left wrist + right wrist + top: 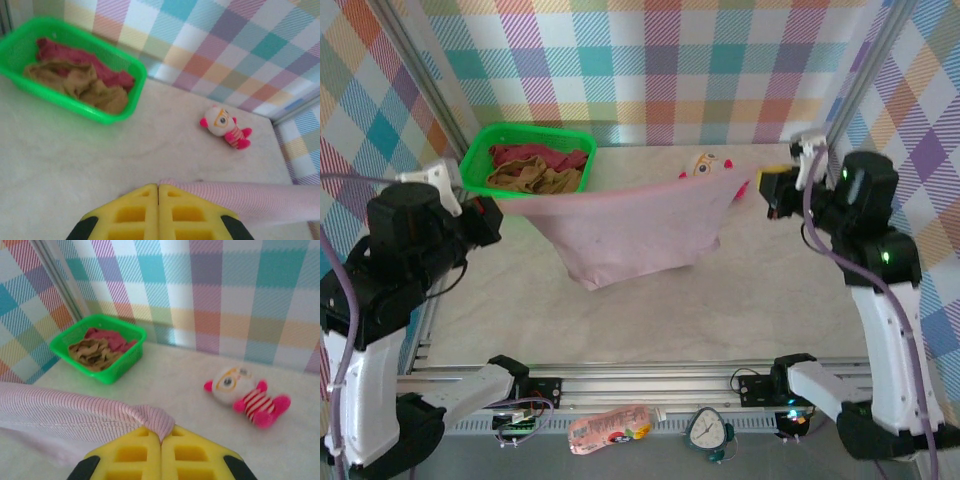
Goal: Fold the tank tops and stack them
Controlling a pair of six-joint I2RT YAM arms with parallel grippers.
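The mauve-pink tank top [630, 230] hangs stretched in the air between both grippers, its lower edge drooping toward the table. My left gripper [505, 208] is shut on its left end, where the ribbed cloth [250, 197] runs off to the right of the yellow fingers [140, 210]. My right gripper [765, 188] is shut on the other end, with a fold of cloth [160, 420] pinched between the fingertips. The tan-brown top [535, 180] and the maroon-red top [545, 157] lie crumpled in the green basket [480, 160].
A pink-and-white striped plush toy [705, 165] lies on the table behind the stretched top, toward the back wall. The green basket stands at the back left corner. Plaid walls close in the back and sides.
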